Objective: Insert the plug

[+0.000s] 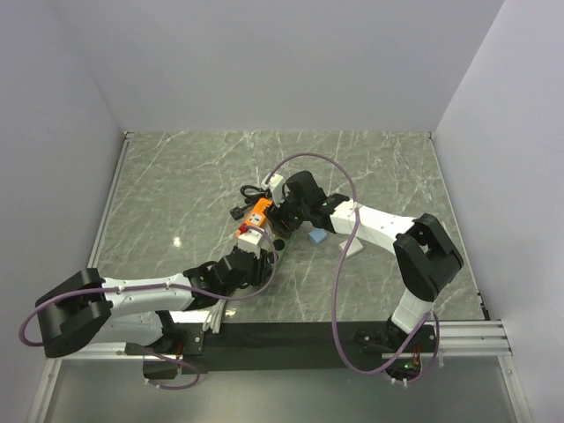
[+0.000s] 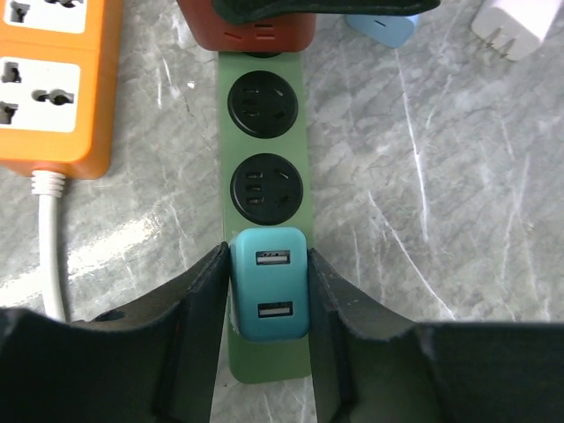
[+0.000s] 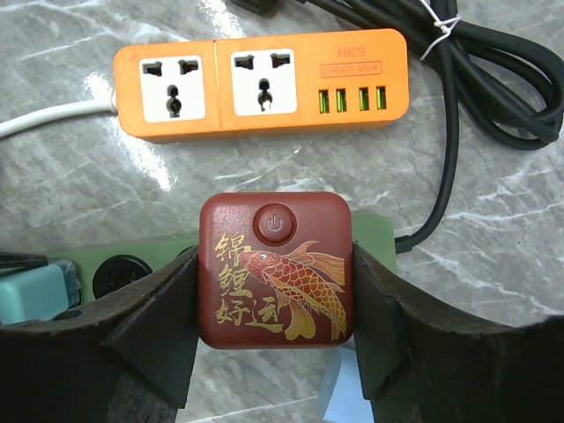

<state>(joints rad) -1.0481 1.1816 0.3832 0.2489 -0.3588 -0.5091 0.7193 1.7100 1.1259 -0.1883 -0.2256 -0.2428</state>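
Note:
A green power strip (image 2: 263, 150) lies on the marble table. A teal USB plug (image 2: 269, 286) sits on its near end, and my left gripper (image 2: 269, 256) is shut on it, one finger on each side. A red plug with a gold koi fish (image 3: 275, 273) sits at the strip's other end (image 3: 374, 233), and my right gripper (image 3: 275, 254) is shut on its sides. The red plug also shows at the top of the left wrist view (image 2: 256, 31). In the top view the left gripper (image 1: 251, 257) and right gripper (image 1: 284, 220) meet at mid-table.
An orange power strip (image 3: 260, 84) with a white cord lies beside the green one, also in the left wrist view (image 2: 53, 88). Coiled black cable (image 3: 493, 97) lies behind the orange strip. A white charger (image 2: 515, 26) and a light blue block (image 1: 318, 236) lie nearby.

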